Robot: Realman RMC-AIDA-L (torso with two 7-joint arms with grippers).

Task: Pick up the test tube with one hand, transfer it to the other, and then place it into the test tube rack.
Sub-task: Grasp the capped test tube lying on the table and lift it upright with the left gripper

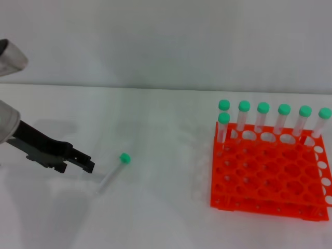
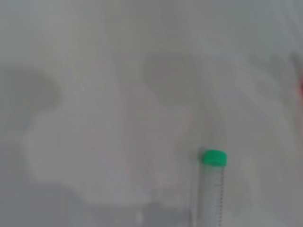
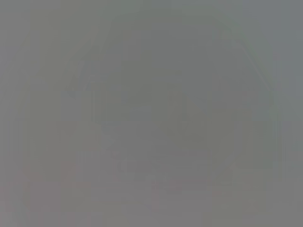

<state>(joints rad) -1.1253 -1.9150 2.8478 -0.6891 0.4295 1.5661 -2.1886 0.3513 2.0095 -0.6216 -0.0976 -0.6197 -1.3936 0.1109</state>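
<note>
The test tube (image 1: 112,173), slender and clear with a round green cap, is lying flat on the white desk (image 1: 155,218), cap end pointing away from the robot. The test tube rack (image 1: 270,174), bright orange with two tiers, is standing well apart to its right, holding seven green-capped tubes (image 1: 263,118) upright.

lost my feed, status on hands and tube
Left hand beside loose test tube, no contact. Right hand out of view. Tube flat on table, rack clear across.

Head camera looks down across the table (image 1: 155,207); left wrist hovers close — both share the test tube (image 1: 113,171).
</note>
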